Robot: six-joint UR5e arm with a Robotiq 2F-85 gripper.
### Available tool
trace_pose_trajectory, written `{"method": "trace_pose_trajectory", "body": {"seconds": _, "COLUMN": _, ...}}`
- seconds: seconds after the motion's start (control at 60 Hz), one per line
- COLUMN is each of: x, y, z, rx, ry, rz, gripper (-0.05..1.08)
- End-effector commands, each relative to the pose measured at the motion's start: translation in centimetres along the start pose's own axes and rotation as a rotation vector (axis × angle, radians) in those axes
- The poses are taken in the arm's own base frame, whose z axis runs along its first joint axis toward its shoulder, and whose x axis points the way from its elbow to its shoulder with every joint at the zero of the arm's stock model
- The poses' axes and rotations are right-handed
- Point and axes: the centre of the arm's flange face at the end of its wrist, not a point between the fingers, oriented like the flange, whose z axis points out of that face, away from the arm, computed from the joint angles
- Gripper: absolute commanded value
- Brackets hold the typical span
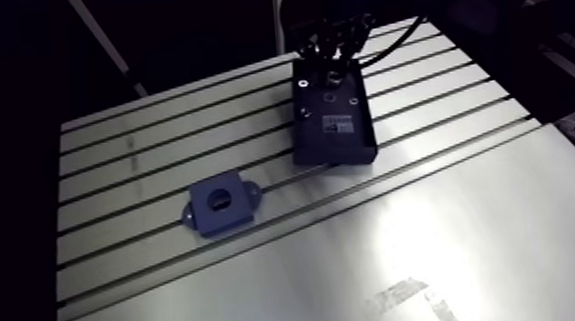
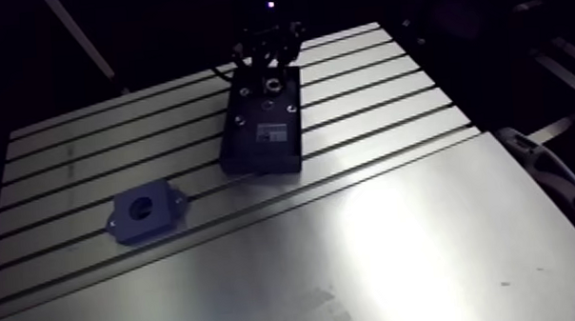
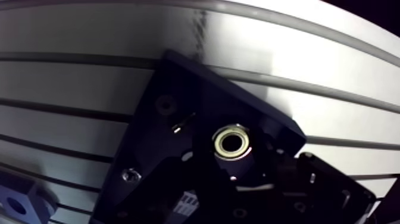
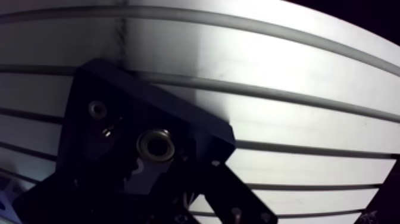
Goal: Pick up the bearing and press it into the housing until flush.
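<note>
Pincer (image 1: 332, 59): over black tray (image 1: 333, 131); released or clenched, can't tell.
Bearing (image 3: 232, 143): sits in tray.
Housing (image 1: 220, 205): on surface (image 1: 467, 228), 8 o'clock of tray, apart.

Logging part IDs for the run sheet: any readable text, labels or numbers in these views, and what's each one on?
The white label on the black tray: printed lines, too small and blurred to read, so nothing to quote.
The housing: no marking visible.
The bearing: no legible marking.
The table: no text.
</note>
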Motion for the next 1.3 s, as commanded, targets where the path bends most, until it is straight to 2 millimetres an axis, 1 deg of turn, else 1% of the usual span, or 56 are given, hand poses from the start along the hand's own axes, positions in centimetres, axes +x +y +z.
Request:
{"method": "trace_pose_trajectory", "body": {"seconds": 0.017, "x": -0.1, "y": 0.1, "z": -0.9, "rx": -0.002, "ry": 0.007, "rz": 0.001, "gripper": 0.63}}
{"method": "trace_pose_trajectory", "body": {"seconds": 0.117, "x": -0.4, "y": 0.0, "z": -1.8, "rx": -0.007, "ry": 0.010, "rz": 0.004, "gripper": 0.64}}
{"method": "trace_pose_trajectory", "body": {"seconds": 0.167, "x": -0.6, "y": 0.1, "z": -1.9, "rx": -0.010, "ry": 0.002, "rz": 0.008, "gripper": 0.64}}
{"method": "trace_pose_trajectory", "body": {"seconds": 0.25, "x": -1.0, "y": 0.3, "z": -2.7, "rx": -0.019, "ry": -0.005, "rz": 0.043, "gripper": 0.64}}
{"method": "trace_pose_trajectory", "body": {"seconds": 0.317, "x": -1.2, "y": 0.2, "z": -2.9, "rx": -0.024, "ry": -0.022, "rz": 0.069, "gripper": 0.64}}
{"method": "trace_pose_trajectory", "body": {"seconds": 0.333, "x": -1.4, "y": 0.0, "z": -3.4, "rx": -0.027, "ry": -0.024, "rz": 0.081, "gripper": 0.65}}
{"method": "trace_pose_trajectory", "body": {"seconds": 0.35, "x": -1.4, "y": 0.0, "z": -3.4, "rx": -0.027, "ry": -0.024, "rz": 0.081, "gripper": 0.65}}
{"method": "trace_pose_trajectory", "body": {"seconds": 0.367, "x": -1.7, "y": -0.1, "z": -4.0, "rx": -0.028, "ry": -0.023, "rz": 0.093, "gripper": 0.65}}
{"method": "trace_pose_trajectory", "body": {"seconds": 0.383, "x": -1.7, "y": -0.1, "z": -4.0, "rx": -0.028, "ry": -0.023, "rz": 0.093, "gripper": 0.65}}
{"method": "trace_pose_trajectory", "body": {"seconds": 0.4, "x": -2.0, "y": -0.4, "z": -4.6, "rx": -0.029, "ry": -0.022, "rz": 0.100, "gripper": 0.66}}
{"method": "trace_pose_trajectory", "body": {"seconds": 0.417, "x": -2.0, "y": -0.4, "z": -4.6, "rx": -0.029, "ry": -0.022, "rz": 0.100, "gripper": 0.66}}
{"method": "trace_pose_trajectory", "body": {"seconds": 0.433, "x": -2.2, "y": -0.7, "z": -5.2, "rx": -0.028, "ry": -0.022, "rz": 0.109, "gripper": 0.66}}
{"method": "trace_pose_trajectory", "body": {"seconds": 0.45, "x": -2.2, "y": -0.7, "z": -5.2, "rx": -0.028, "ry": -0.022, "rz": 0.109, "gripper": 0.66}}
{"method": "trace_pose_trajectory", "body": {"seconds": 0.483, "x": -2.7, "y": -1.4, "z": -6.7, "rx": -0.027, "ry": -0.014, "rz": 0.124, "gripper": 0.66}}
{"method": "trace_pose_trajectory", "body": {"seconds": 0.5, "x": -2.7, "y": -1.4, "z": -6.7, "rx": -0.027, "ry": -0.014, "rz": 0.124, "gripper": 0.66}}
{"method": "trace_pose_trajectory", "body": {"seconds": 0.517, "x": -2.9, "y": -2.1, "z": -7.5, "rx": -0.027, "ry": -0.010, "rz": 0.124, "gripper": 0.66}}
{"method": "trace_pose_trajectory", "body": {"seconds": 0.533, "x": -2.9, "y": -2.1, "z": -7.5, "rx": -0.027, "ry": -0.010, "rz": 0.124, "gripper": 0.66}}
{"method": "trace_pose_trajectory", "body": {"seconds": 0.55, "x": -3.1, "y": -2.7, "z": -8.3, "rx": -0.027, "ry": -0.006, "rz": 0.126, "gripper": 0.66}}
{"method": "trace_pose_trajectory", "body": {"seconds": 0.567, "x": -3.1, "y": -2.7, "z": -8.3, "rx": -0.027, "ry": -0.006, "rz": 0.126, "gripper": 0.66}}
{"method": "trace_pose_trajectory", "body": {"seconds": 0.583, "x": -3.3, "y": -3.3, "z": -9.0, "rx": -0.025, "ry": -0.004, "rz": 0.132, "gripper": 0.66}}
{"method": "trace_pose_trajectory", "body": {"seconds": 0.6, "x": -3.3, "y": -3.3, "z": -9.0, "rx": -0.025, "ry": -0.004, "rz": 0.132, "gripper": 0.66}}
{"method": "trace_pose_trajectory", "body": {"seconds": 0.617, "x": -3.4, "y": -3.8, "z": -9.6, "rx": -0.022, "ry": -0.003, "rz": 0.139, "gripper": 0.66}}
{"method": "trace_pose_trajectory", "body": {"seconds": 0.633, "x": -3.4, "y": -3.8, "z": -9.6, "rx": -0.022, "ry": -0.003, "rz": 0.139, "gripper": 0.66}}
{"method": "trace_pose_trajectory", "body": {"seconds": 0.65, "x": -3.6, "y": -4.4, "z": -10.2, "rx": -0.020, "ry": -0.001, "rz": 0.147, "gripper": 0.66}}
{"method": "trace_pose_trajectory", "body": {"seconds": 0.667, "x": -3.6, "y": -4.4, "z": -10.2, "rx": -0.020, "ry": -0.001, "rz": 0.147, "gripper": 0.66}}
{"method": "trace_pose_trajectory", "body": {"seconds": 0.683, "x": -3.7, "y": -5.0, "z": -10.8, "rx": -0.019, "ry": 0.001, "rz": 0.154, "gripper": 0.66}}
{"method": "trace_pose_trajectory", "body": {"seconds": 0.7, "x": -3.7, "y": -5.0, "z": -10.8, "rx": -0.019, "ry": 0.001, "rz": 0.154, "gripper": 0.66}}
{"method": "trace_pose_trajectory", "body": {"seconds": 0.717, "x": -3.9, "y": -5.6, "z": -11.4, "rx": -0.014, "ry": 0.008, "rz": 0.159, "gripper": 0.66}}
{"method": "trace_pose_trajectory", "body": {"seconds": 0.733, "x": -3.9, "y": -5.6, "z": -11.4, "rx": -0.014, "ry": 0.008, "rz": 0.159, "gripper": 0.66}}
{"method": "trace_pose_trajectory", "body": {"seconds": 0.75, "x": -4.0, "y": -6.3, "z": -11.9, "rx": -0.006, "ry": 0.010, "rz": 0.159, "gripper": 0.66}}
{"method": "trace_pose_trajectory", "body": {"seconds": 0.767, "x": -4.0, "y": -6.3, "z": -11.9, "rx": -0.006, "ry": 0.010, "rz": 0.159, "gripper": 0.66}}
{"method": "trace_pose_trajectory", "body": {"seconds": 0.783, "x": -4.2, "y": -7.2, "z": -12.4, "rx": 0.004, "ry": 0.014, "rz": 0.154, "gripper": 0.66}}
{"method": "trace_pose_trajectory", "body": {"seconds": 0.8, "x": -4.2, "y": -7.2, "z": -12.4, "rx": 0.004, "ry": 0.014, "rz": 0.154, "gripper": 0.66}}
{"method": "trace_pose_trajectory", "body": {"seconds": 0.833, "x": -4.6, "y": -8.9, "z": -13.4, "rx": 0.019, "ry": 0.024, "rz": 0.146, "gripper": 0.66}}
{"method": "trace_pose_trajectory", "body": {"seconds": 0.85, "x": -4.6, "y": -8.9, "z": -13.4, "rx": 0.019, "ry": 0.024, "rz": 0.146, "gripper": 0.66}}
{"method": "trace_pose_trajectory", "body": {"seconds": 0.867, "x": -4.9, "y": -9.7, "z": -13.9, "rx": 0.020, "ry": 0.029, "rz": 0.139, "gripper": 0.66}}
{"method": "trace_pose_trajectory", "body": {"seconds": 0.883, "x": -4.9, "y": -9.7, "z": -13.9, "rx": 0.020, "ry": 0.029, "rz": 0.139, "gripper": 0.66}}
{"method": "trace_pose_trajectory", "body": {"seconds": 0.9, "x": -5.2, "y": -10.3, "z": -14.1, "rx": 0.019, "ry": 0.031, "rz": 0.136, "gripper": 0.66}}
{"method": "trace_pose_trajectory", "body": {"seconds": 0.917, "x": -5.2, "y": -10.3, "z": -14.1, "rx": 0.019, "ry": 0.031, "rz": 0.136, "gripper": 0.66}}
{"method": "trace_pose_trajectory", "body": {"seconds": 0.933, "x": -5.4, "y": -11.0, "z": -14.3, "rx": 0.018, "ry": 0.035, "rz": 0.133, "gripper": 0.66}}
{"method": "trace_pose_trajectory", "body": {"seconds": 0.95, "x": -5.4, "y": -11.0, "z": -14.3, "rx": 0.018, "ry": 0.035, "rz": 0.133, "gripper": 0.66}}
{"method": "trace_pose_trajectory", "body": {"seconds": 0.967, "x": -5.7, "y": -11.8, "z": -14.3, "rx": 0.017, "ry": 0.034, "rz": 0.128, "gripper": 0.66}}
{"method": "trace_pose_trajectory", "body": {"seconds": 0.983, "x": -5.7, "y": -11.8, "z": -14.3, "rx": 0.017, "ry": 0.034, "rz": 0.128, "gripper": 0.66}}
{"method": "trace_pose_trajectory", "body": {"seconds": 1.0, "x": -5.9, "y": -12.6, "z": -14.2, "rx": 0.013, "ry": 0.033, "rz": 0.123, "gripper": 0.66}}
{"method": "trace_pose_trajectory", "body": {"seconds": 1.017, "x": -5.9, "y": -12.6, "z": -14.2, "rx": 0.013, "ry": 0.033, "rz": 0.123, "gripper": 0.66}}
{"method": "trace_pose_trajectory", "body": {"seconds": 1.033, "x": -6.1, "y": -13.4, "z": -14.0, "rx": 0.011, "ry": 0.030, "rz": 0.116, "gripper": 0.66}}
{"method": "trace_pose_trajectory", "body": {"seconds": 1.05, "x": -6.1, "y": -13.4, "z": -14.0, "rx": 0.011, "ry": 0.030, "rz": 0.116, "gripper": 0.66}}
{"method": "trace_pose_trajectory", "body": {"seconds": 1.083, "x": -6.4, "y": -14.6, "z": -13.7, "rx": 0.016, "ry": 0.028, "rz": 0.108, "gripper": 0.67}}
{"method": "trace_pose_trajectory", "body": {"seconds": 1.1, "x": -6.4, "y": -14.6, "z": -13.7, "rx": 0.016, "ry": 0.028, "rz": 0.108, "gripper": 0.67}}
{"method": "trace_pose_trajectory", "body": {"seconds": 1.117, "x": -6.6, "y": -15.2, "z": -13.6, "rx": 0.016, "ry": 0.026, "rz": 0.103, "gripper": 0.67}}
{"method": "trace_pose_trajectory", "body": {"seconds": 1.167, "x": -6.7, "y": -15.8, "z": -13.4, "rx": 0.016, "ry": 0.022, "rz": 0.095, "gripper": 0.67}}
{"method": "trace_pose_trajectory", "body": {"seconds": 1.183, "x": -6.9, "y": -16.5, "z": -13.2, "rx": 0.014, "ry": 0.018, "rz": 0.085, "gripper": 0.67}}
{"method": "trace_pose_trajectory", "body": {"seconds": 1.2, "x": -6.9, "y": -16.5, "z": -13.2, "rx": 0.014, "ry": 0.018, "rz": 0.085, "gripper": 0.67}}
{"method": "trace_pose_trajectory", "body": {"seconds": 1.217, "x": -7.0, "y": -17.1, "z": -12.9, "rx": 0.016, "ry": 0.014, "rz": 0.076, "gripper": 0.67}}
{"method": "trace_pose_trajectory", "body": {"seconds": 1.3, "x": -7.3, "y": -17.8, "z": -12.6, "rx": 0.017, "ry": 0.010, "rz": 0.064, "gripper": 0.67}}
